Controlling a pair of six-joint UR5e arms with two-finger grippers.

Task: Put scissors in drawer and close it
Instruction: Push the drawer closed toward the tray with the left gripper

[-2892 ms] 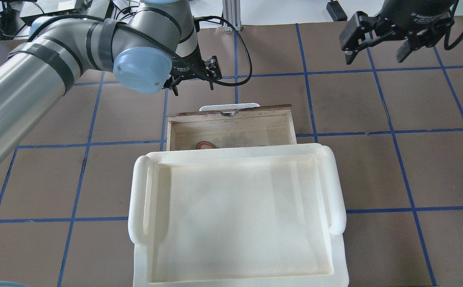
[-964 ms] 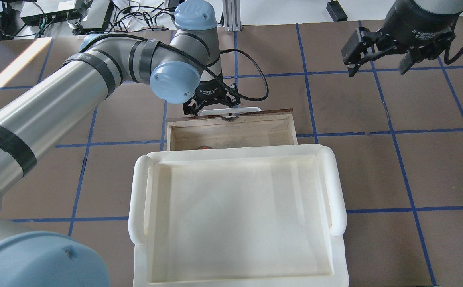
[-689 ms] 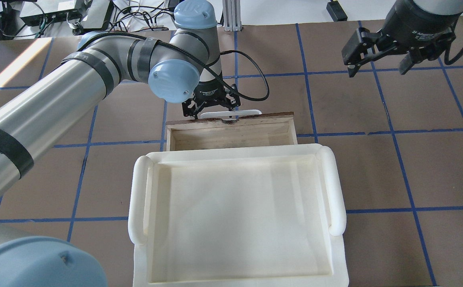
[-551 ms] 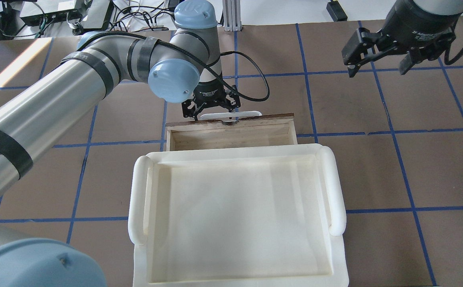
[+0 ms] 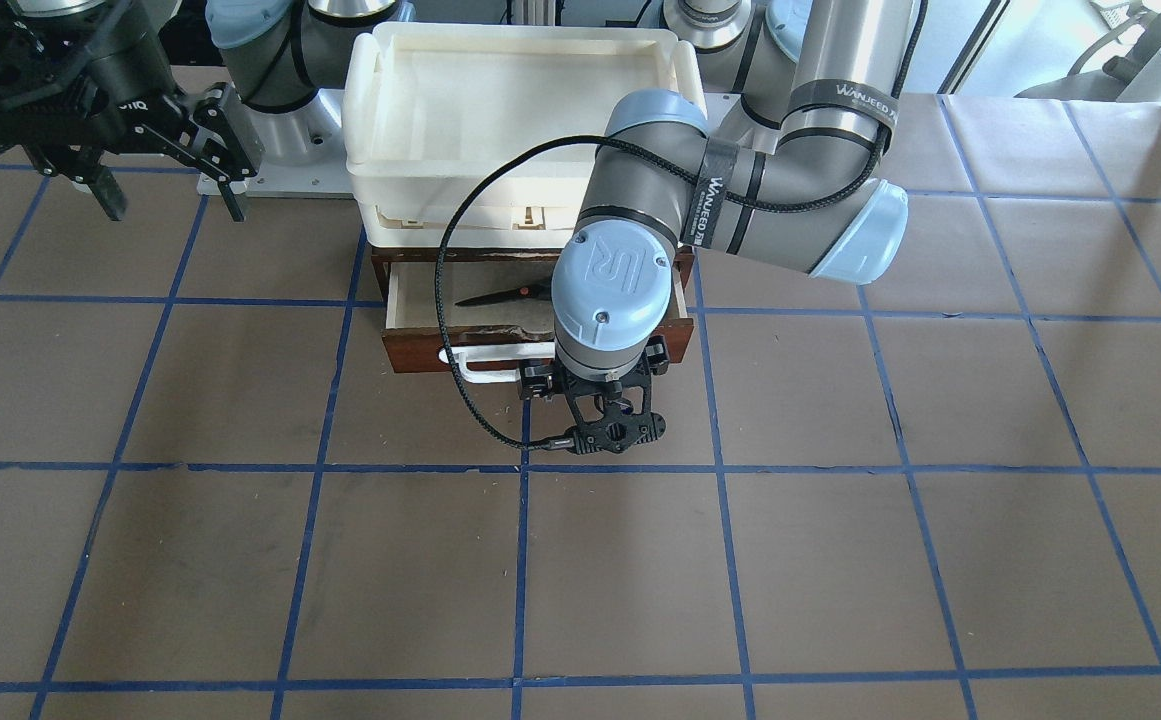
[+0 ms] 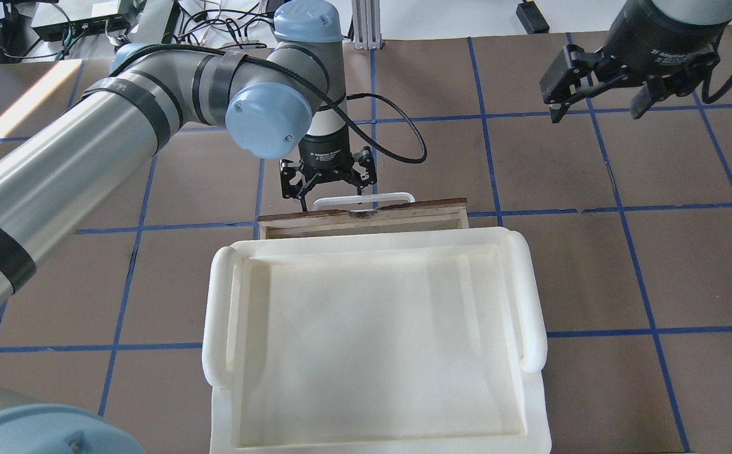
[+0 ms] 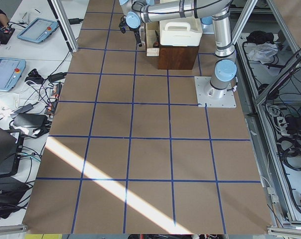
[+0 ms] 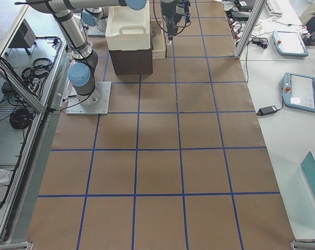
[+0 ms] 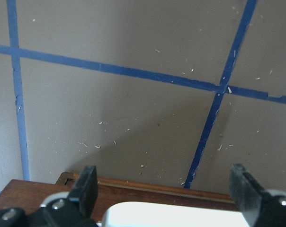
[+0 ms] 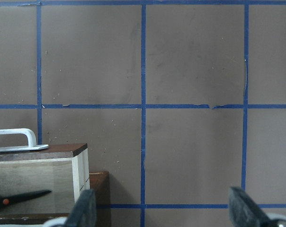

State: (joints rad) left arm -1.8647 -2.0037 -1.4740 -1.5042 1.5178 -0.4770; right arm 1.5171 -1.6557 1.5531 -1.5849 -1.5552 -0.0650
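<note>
The dark brown drawer [image 6: 416,208] sticks out a little from under the white tray, with only a narrow strip of its inside showing from overhead. The scissors [image 5: 505,293] lie inside it and also show in the right wrist view [image 10: 20,196]. My left gripper [image 6: 328,189] is open, pointing down just in front of the drawer's white handle [image 6: 364,198]. In the left wrist view its fingers [image 9: 86,184] stand to either side of the handle [image 9: 171,215]. My right gripper [image 6: 599,104] is open and empty, raised well off to the drawer's right.
A large white plastic tray [image 6: 529,296] sits on top of the brown cabinet [image 8: 131,60] that houses the drawer. The brown table surface [image 6: 656,265] with its blue tape grid lies all around. Cables and equipment lie beyond the far edge.
My left gripper came down to the drawer's front and moved toward the cabinet. The drawer slid mostly in, and the scissors passed out of the overhead view. The right arm barely moved.
</note>
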